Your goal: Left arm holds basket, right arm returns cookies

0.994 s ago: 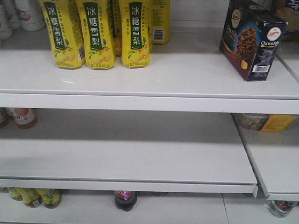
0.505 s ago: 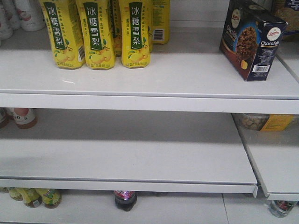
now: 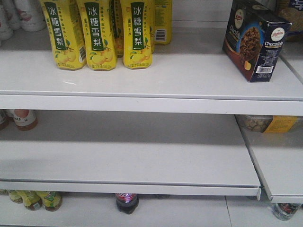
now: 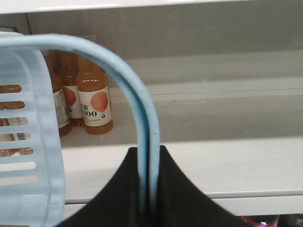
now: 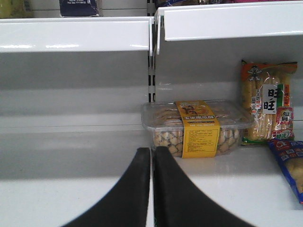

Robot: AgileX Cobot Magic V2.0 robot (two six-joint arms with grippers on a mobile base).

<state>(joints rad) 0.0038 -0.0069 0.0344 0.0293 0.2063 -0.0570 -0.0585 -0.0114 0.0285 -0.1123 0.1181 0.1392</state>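
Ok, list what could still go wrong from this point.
1. The cookies stand close to the right end of the top shelf, near its front, so a bump could likely tip them off.
2. The left gripper pinches only the thin handle of the basket, which might swing or slip.
3. The right gripper, shut and empty, could nudge the clear snack tub just ahead.

Navy-brown cookies (image 3: 253, 40); light blue basket (image 4: 28, 142); yellow bottles (image 3: 99, 33).

The yellow bottles (image 3: 98, 34) read 冰糖雪梨; the cookie box (image 3: 255, 40) reads "ChocoRo…", seemingly; an orange bottle (image 4: 94, 101) shows "100"; the snack bag (image 5: 267, 101) reads 旺旺.
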